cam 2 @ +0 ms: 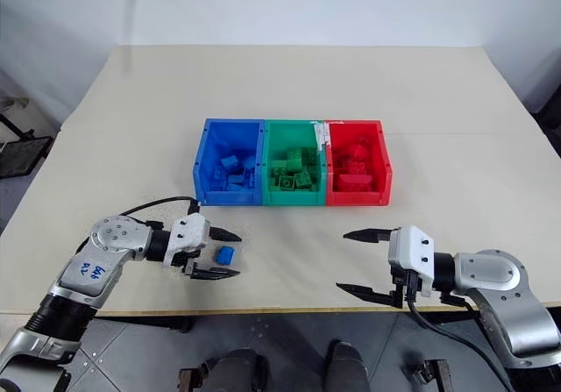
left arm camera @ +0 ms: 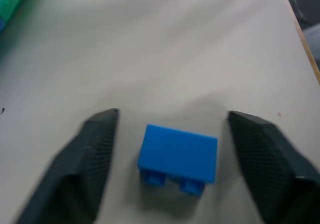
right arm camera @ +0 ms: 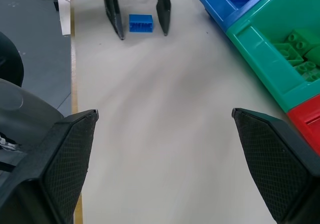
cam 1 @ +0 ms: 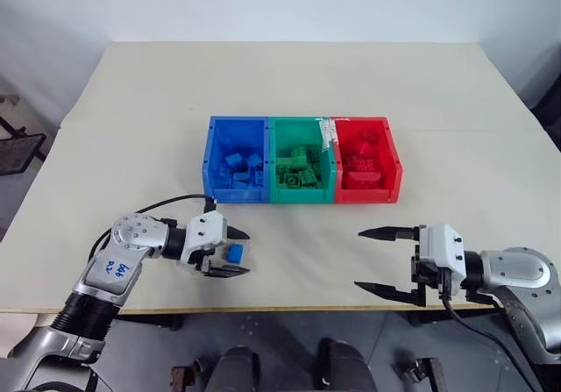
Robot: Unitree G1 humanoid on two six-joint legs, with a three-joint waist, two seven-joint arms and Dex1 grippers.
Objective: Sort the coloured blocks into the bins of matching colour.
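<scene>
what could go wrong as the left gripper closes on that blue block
The left gripper straddles the blue block with gaps on both sides; the block sits skewed between the fingers, so it could twist or pop out. It lies near the table's front edge and could get knocked off. Carried loosely, it could drop short of the blue bin.

Three bins (cam 1: 302, 160) stood side by side mid-counter (cam 1: 131, 129), each with blocks (cam 1: 302, 169) inside. Nearer you, before the leftmost bin, one loose block (cam 1: 236, 253) lay on the counter between your left hand's (cam 1: 230, 252) fingers, untouched. Your right hand (cam 1: 381, 260) hovered well apart, before the rightmost bin.
</scene>
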